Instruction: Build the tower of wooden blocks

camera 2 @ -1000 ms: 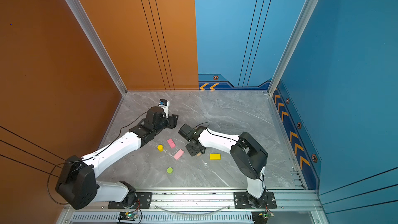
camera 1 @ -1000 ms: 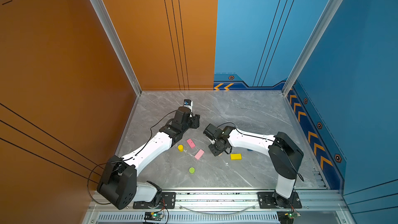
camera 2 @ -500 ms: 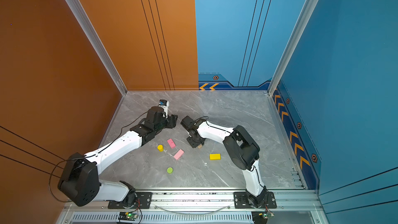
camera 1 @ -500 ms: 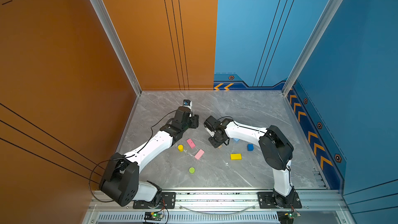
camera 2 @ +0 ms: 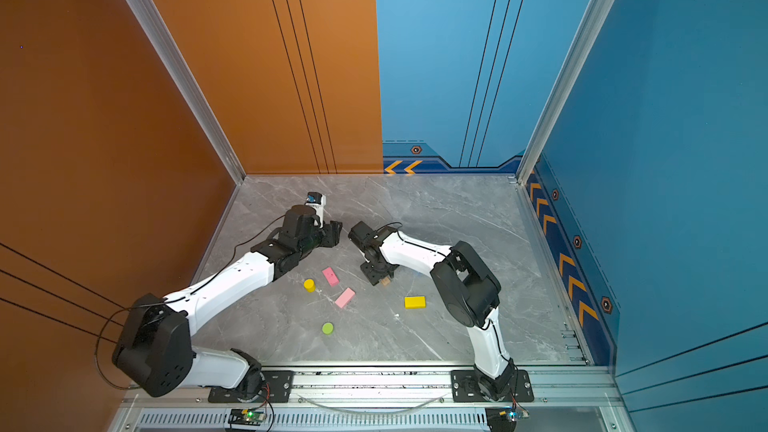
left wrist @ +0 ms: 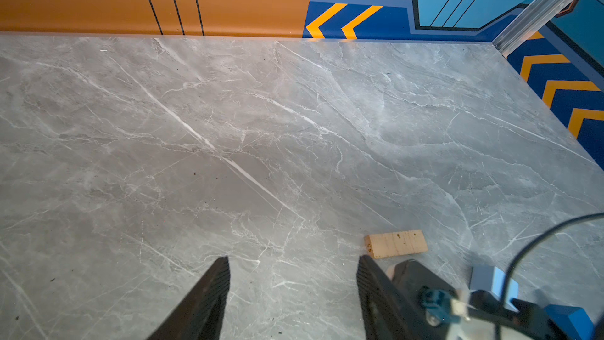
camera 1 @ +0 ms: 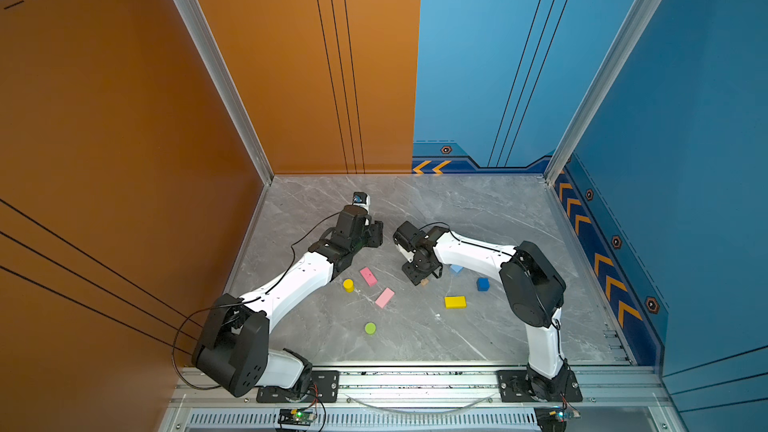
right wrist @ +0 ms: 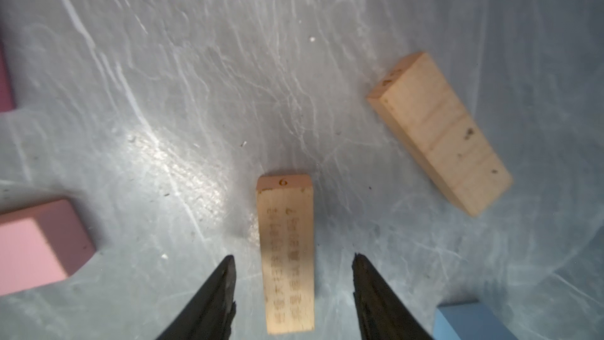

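Over one tan plank [right wrist: 286, 224] the right hand [right wrist: 294, 257] gapes, seemingly untouching; left hand [left wrist: 292, 258] wide.

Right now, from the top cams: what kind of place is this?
Likely a purpose-built robot test booth, not a home: an orange wall panel and a blue wall panel box in a marble-look tabletop; the left arm and right arm bolt to an aluminium rail.

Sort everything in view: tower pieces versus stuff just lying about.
Job: printed tan plank, plain tan plank, far pink bar, near pink bar, yellow brick, light-blue cube, dark-blue cube, yellow cylinder, lime-green cylinder.
Stray: white speck, small circuit board.
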